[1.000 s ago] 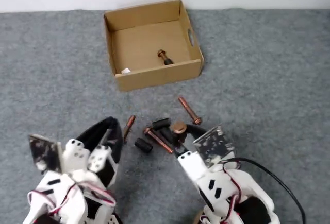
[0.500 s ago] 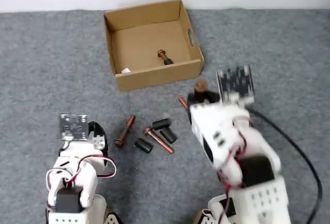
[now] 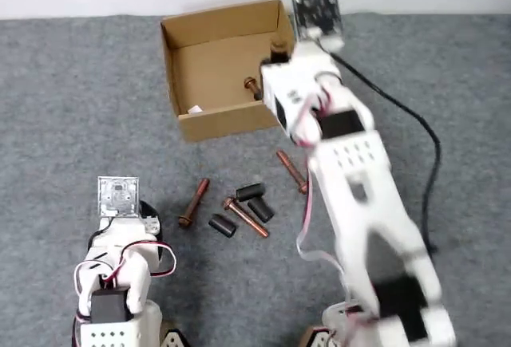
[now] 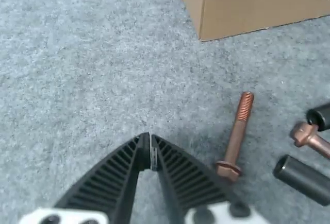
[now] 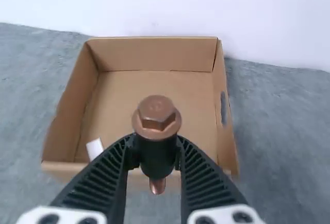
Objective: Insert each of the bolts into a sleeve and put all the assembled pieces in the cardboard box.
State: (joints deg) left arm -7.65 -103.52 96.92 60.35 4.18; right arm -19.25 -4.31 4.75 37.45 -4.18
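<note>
Holding a sleeved bolt (image 5: 156, 126): your right gripper (image 5: 153, 149) is clamped on it, head up, by the right wall of the box (image 3: 239, 120), upper centre of the high view. One assembled piece (image 3: 254, 88) lies inside the box. Your left gripper (image 4: 149, 149) is pinched closed on nothing, lower left, over the carpet (image 3: 64, 108), near a loose bolt (image 4: 236, 134). Three bolts (image 3: 246, 218) and three sleeves (image 3: 250, 191) lie mid-frame below the box.
</note>
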